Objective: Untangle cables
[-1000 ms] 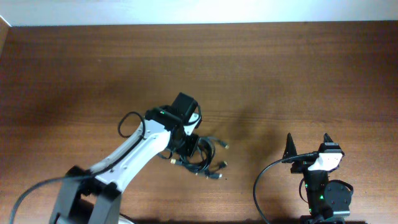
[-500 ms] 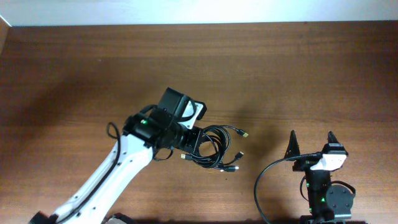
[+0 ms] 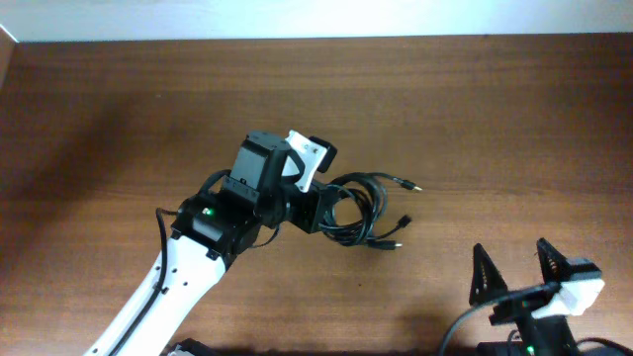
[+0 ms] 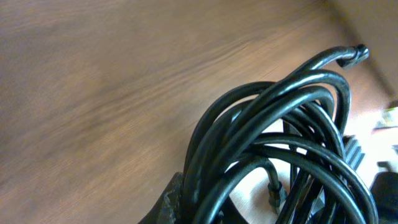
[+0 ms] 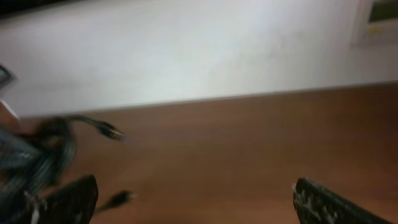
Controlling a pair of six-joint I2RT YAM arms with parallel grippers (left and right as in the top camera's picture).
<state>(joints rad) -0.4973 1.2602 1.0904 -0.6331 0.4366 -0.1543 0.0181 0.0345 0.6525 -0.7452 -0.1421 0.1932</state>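
Observation:
The cables (image 3: 364, 210) form one tangled black bundle, lifted above the wooden table near its middle, with plug ends sticking out to the right. My left gripper (image 3: 318, 210) is shut on the bundle's left side. In the left wrist view the cables (image 4: 280, 155) fill the right half as thick glossy loops. My right gripper (image 3: 514, 282) stands wide open at the table's near right corner, apart from the bundle and holding nothing. In the blurred right wrist view the cables (image 5: 43, 155) show at the far left, well ahead of the right gripper (image 5: 196, 208).
The brown wooden table (image 3: 495, 119) runs to a white wall along the far edge. A thick black arm cable (image 3: 475, 321) curves beside the right arm's base.
My left gripper has risen and swung up and to the right with the bundle, lifting it off the table. The right arm has moved towards the near right corner, still open.

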